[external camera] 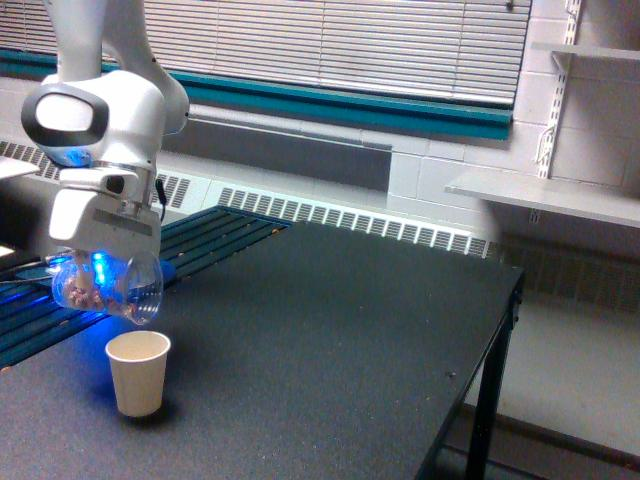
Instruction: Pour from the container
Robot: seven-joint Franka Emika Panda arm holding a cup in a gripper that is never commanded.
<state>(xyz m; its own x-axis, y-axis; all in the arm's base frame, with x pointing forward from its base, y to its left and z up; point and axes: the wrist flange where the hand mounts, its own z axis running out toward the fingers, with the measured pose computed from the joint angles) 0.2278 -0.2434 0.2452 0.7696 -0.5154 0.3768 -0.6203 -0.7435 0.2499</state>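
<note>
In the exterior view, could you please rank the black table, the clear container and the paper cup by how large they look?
1. Black table, by far the largest.
2. Clear container, tilted in the gripper.
3. Paper cup.
The container and cup look close in size, and the gripper hides the container's top, so that order is unsure.

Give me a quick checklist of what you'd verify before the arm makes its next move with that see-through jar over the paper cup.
1. Tool gripping the clear container: ok, it hangs from the tool, tipped over.
2. Pieces left inside container: ok, pinkish-brown bits visible.
3. Container mouth above the paper cup: ok, roughly over the rim, with a gap between.
4. Paper cup upright on the black table: ok.
5. How full the cup is: cannot tell.
6. Spilled pieces on the table: cannot tell, too small to see.
</note>
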